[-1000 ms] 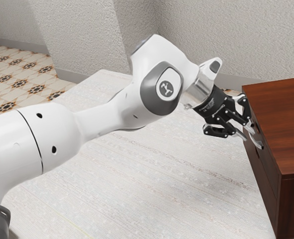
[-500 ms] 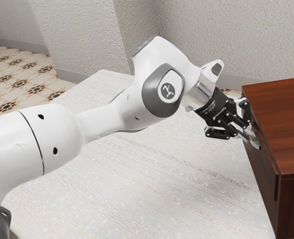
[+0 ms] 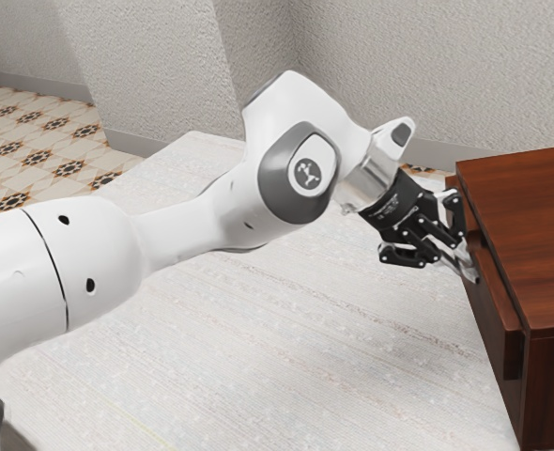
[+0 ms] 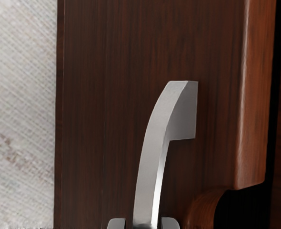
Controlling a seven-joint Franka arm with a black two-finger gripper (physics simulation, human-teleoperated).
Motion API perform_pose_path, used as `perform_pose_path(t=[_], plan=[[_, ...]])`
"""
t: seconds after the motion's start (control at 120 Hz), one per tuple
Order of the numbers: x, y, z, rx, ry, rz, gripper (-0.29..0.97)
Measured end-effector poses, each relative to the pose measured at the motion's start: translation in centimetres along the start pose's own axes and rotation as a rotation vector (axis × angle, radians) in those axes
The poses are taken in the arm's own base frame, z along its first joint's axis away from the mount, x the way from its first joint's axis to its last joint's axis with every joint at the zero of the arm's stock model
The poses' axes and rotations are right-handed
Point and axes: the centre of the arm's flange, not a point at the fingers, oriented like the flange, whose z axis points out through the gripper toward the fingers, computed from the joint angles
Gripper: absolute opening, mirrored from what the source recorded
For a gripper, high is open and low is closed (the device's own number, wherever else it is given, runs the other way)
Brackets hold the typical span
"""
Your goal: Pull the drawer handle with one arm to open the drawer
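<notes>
Here, pale tabletop [image 3: 258, 338], hand [image 3: 462, 260] gripping drawer handle [image 4: 164, 143], textured walls [image 3: 427, 66], patterned floor [image 3: 42, 141]

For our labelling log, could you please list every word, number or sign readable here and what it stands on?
No readable words or numbers.
White emblem, no letters: on the arm's grey joint cap.
Faint white print on the gripper body: too small to read.
Drawer front and drawer handle: no text.
</notes>
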Motion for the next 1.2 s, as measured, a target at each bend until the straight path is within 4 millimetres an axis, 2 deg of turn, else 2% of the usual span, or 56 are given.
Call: perform_pose_path(t=[0.467, 1.2], plan=[[-0.7, -1.0, -1.1, 0.005, -0.007, -0.004, -0.02], [0.6, -1.7, -1.9, 0.007, 0.02, -0.007, -0.05]])
